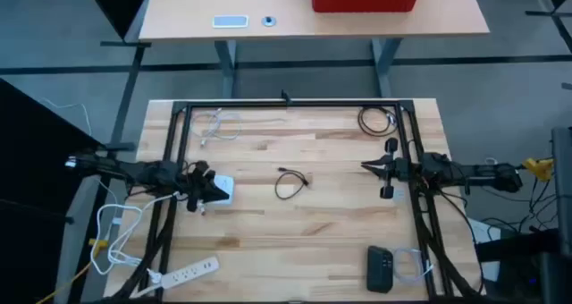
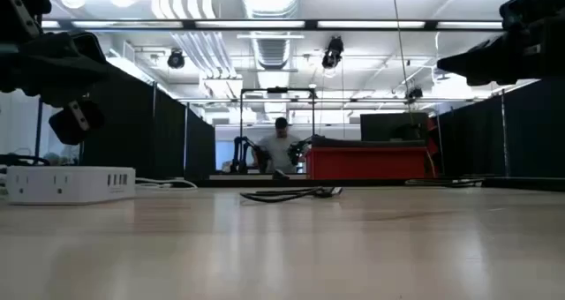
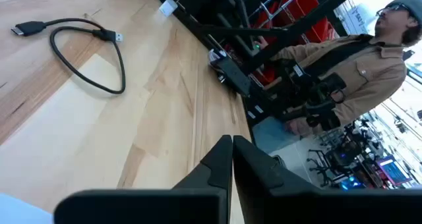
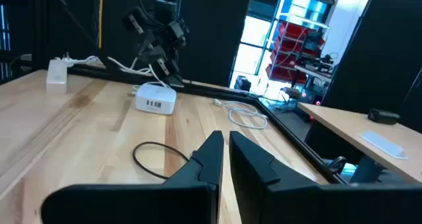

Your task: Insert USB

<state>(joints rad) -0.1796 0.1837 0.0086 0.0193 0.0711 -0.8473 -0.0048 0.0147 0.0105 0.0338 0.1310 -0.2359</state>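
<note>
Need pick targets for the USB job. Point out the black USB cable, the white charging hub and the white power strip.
black USB cable (image 1: 290, 185): high view, on its coiled loop.
white charging hub (image 1: 221, 190): high view, on its top face.
white power strip (image 1: 189, 271): high view, mid-body.

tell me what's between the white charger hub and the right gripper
High view: the black usb cable lies on bare wood between the white charger hub and the right gripper.

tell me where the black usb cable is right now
In the high view the black usb cable lies looped near the middle of the table, between the white charging hub under the left gripper and the right gripper, touching neither.
</note>
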